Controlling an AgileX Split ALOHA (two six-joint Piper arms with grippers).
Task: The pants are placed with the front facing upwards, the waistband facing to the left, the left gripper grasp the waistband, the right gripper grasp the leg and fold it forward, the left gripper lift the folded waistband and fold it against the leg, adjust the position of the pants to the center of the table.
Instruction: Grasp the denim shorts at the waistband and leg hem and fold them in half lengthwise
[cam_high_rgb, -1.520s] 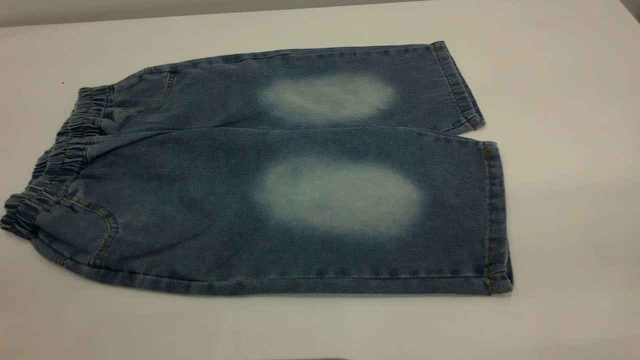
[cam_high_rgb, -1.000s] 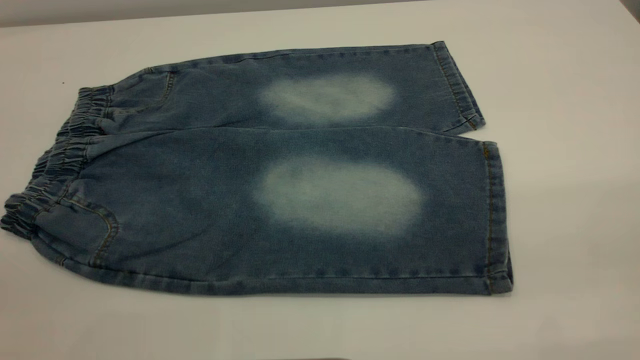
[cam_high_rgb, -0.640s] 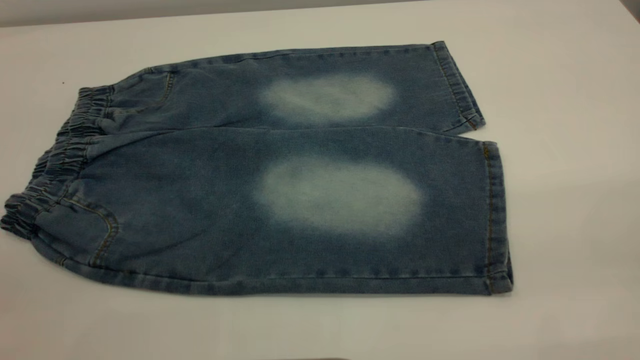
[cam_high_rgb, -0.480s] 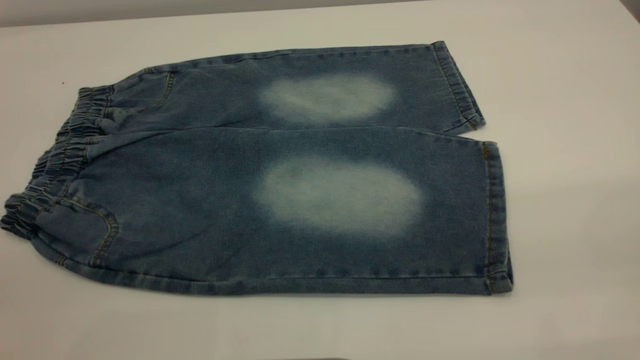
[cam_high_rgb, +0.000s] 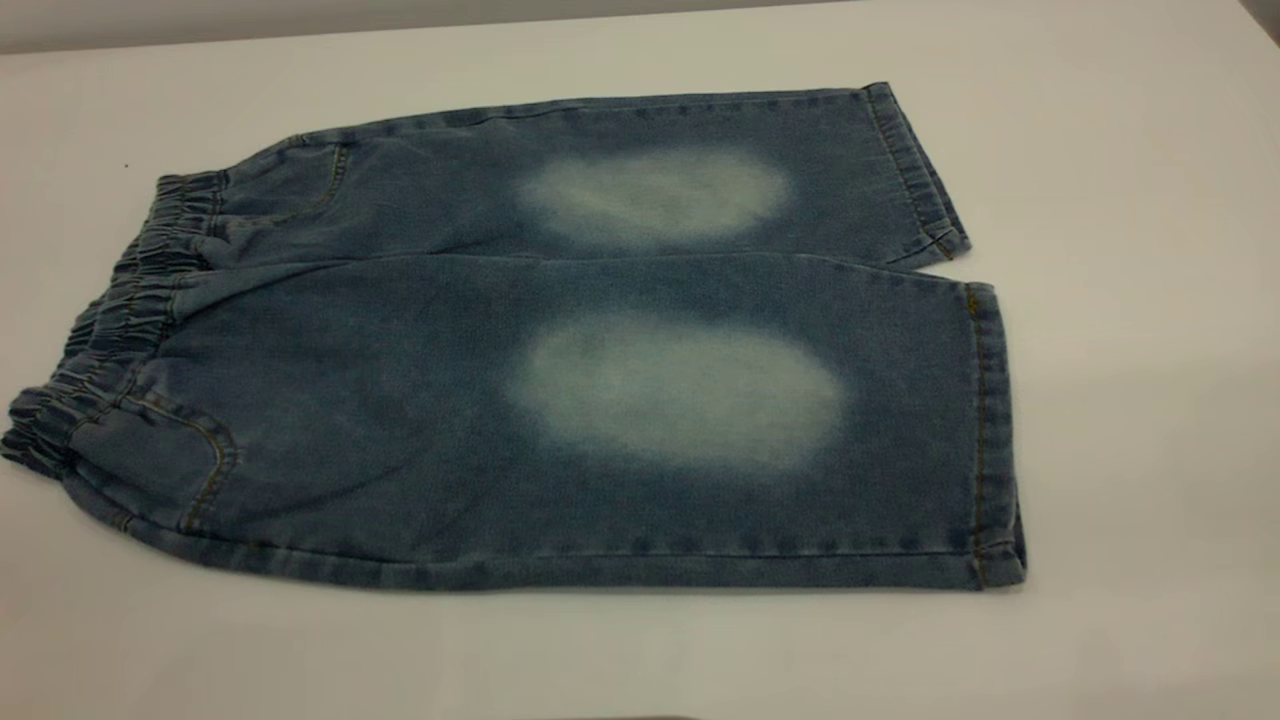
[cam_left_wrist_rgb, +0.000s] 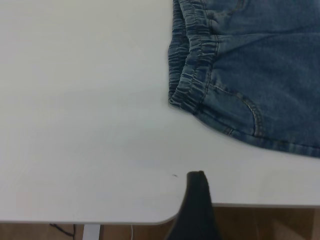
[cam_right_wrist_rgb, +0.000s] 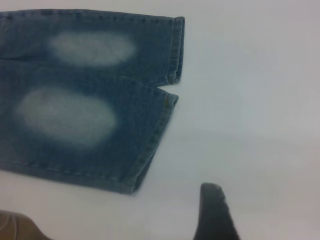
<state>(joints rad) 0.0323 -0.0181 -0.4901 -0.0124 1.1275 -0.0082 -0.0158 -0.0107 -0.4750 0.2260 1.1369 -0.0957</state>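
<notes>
Pants (cam_high_rgb: 560, 380) flat, hems (cam_high_rgb: 985, 430) amid open table (cam_high_rgb: 1130, 420)

Exterior overhead; wrists view opposite pants (cam_high_rgb: 560, 400) ends.

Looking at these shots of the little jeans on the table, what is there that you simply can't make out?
- Left claw: the left wrist view shows one dark tip; the picture's edge cuts off the rest, so open or shut is unknown.
- Right claw: likewise in the right wrist view.
- Both arms: absent from the exterior view.
- The pants: the underside is hidden against the table.
</notes>
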